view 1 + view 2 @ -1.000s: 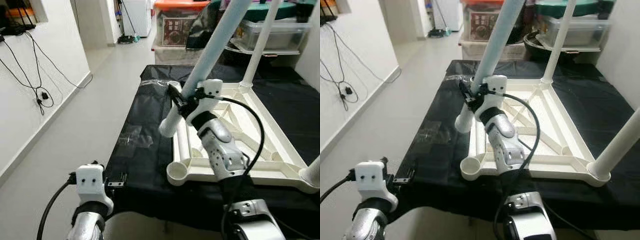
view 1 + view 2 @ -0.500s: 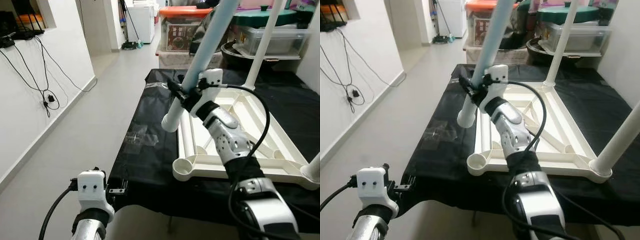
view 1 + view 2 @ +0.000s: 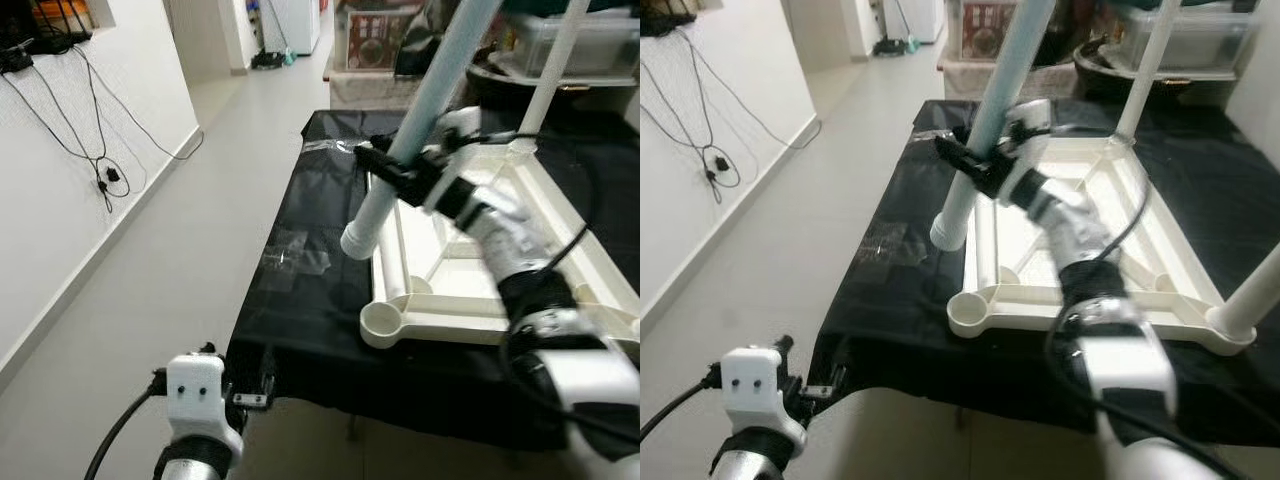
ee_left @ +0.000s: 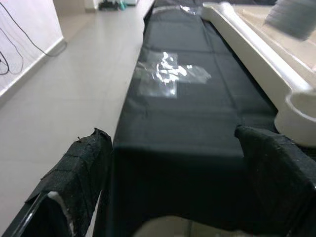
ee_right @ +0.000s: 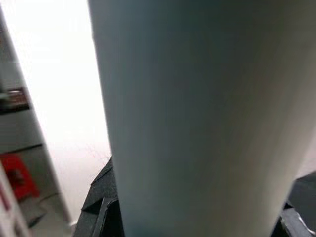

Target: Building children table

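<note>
Here, in the left eye view, the right gripper (image 3: 400, 172) has its jaws closed around a long pale blue-white plastic table leg (image 3: 425, 108), which is tilted, with its lower end above the black cloth of the tabletop (image 3: 300, 300), just beside the upturned cream plastic children's table frame (image 3: 480, 300). The round corner socket (image 3: 385, 322) at the near left corner is empty.

In the right eye view, two other white legs (image 3: 1145, 65) already stand in the frame.

In the left wrist view, the left gripper (image 4: 173, 197) has its jaws wide apart and holds nothing, low at the near edge of the cloth.

In the right wrist view, the leg is between the black fingers (image 5: 101, 207).

I judge the step is fitting this leg; next its end must come over the empty socket, upright, and press down.
</note>
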Robot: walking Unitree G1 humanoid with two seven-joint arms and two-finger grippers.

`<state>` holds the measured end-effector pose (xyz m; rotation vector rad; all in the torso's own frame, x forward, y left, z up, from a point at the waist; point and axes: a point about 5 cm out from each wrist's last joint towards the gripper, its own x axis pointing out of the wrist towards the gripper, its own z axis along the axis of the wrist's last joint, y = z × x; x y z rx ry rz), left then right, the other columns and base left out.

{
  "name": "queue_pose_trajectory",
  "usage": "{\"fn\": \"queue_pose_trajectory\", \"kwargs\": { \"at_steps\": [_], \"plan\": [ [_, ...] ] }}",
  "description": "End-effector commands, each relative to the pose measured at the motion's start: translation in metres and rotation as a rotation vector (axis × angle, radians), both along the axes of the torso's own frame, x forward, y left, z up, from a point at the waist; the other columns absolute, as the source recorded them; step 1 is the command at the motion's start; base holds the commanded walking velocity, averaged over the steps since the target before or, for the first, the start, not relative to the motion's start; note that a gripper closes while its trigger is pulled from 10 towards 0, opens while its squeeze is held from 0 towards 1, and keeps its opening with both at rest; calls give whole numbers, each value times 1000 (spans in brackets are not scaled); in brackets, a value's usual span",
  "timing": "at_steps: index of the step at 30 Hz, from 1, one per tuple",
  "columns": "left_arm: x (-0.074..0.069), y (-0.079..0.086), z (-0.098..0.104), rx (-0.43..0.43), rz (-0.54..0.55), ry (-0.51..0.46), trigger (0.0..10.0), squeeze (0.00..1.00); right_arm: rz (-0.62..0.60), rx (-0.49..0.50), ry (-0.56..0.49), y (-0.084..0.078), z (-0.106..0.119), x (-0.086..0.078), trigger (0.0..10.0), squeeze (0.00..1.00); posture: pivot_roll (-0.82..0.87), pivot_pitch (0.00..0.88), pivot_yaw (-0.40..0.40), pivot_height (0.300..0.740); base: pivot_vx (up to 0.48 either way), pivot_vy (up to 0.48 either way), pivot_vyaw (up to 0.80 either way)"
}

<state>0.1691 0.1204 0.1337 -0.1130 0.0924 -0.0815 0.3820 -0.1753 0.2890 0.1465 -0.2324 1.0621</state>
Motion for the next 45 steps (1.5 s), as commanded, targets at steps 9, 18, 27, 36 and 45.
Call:
{"fn": "queue_pose_trajectory", "kwargs": {
  "at_steps": [9, 18, 27, 36, 45],
  "plan": [
    [-14, -12, 6, -11, -89, 21, 10000, 0, 267, -146, 38, 0, -15, -9, 10000, 0, 153, 206, 50, 740, 0, 0, 0],
    [-30, -14, 11, -11, -101, 53, 10000, 0, 489, -124, 43, 18, -13, -16, 10000, 0, 177, 240, 64, 740, 0, 0, 0],
    [-36, -14, 11, -11, -104, 76, 10000, 0, 513, -195, 68, 27, -20, -16, 10000, 0, 180, 253, 66, 740, 0, 0, 0],
    [-34, -14, 11, -4, -107, 82, 10000, 0, 495, -281, 75, 24, -21, -14, 10000, 0, 173, 256, 64, 740, 0, 0, 0],
    [-29, -12, 9, 6, -107, 78, 10000, 0, 534, -362, 85, 21, -30, -22, 10000, 0, 164, 244, 63, 740, 0, 0, 0]
  ]
}}
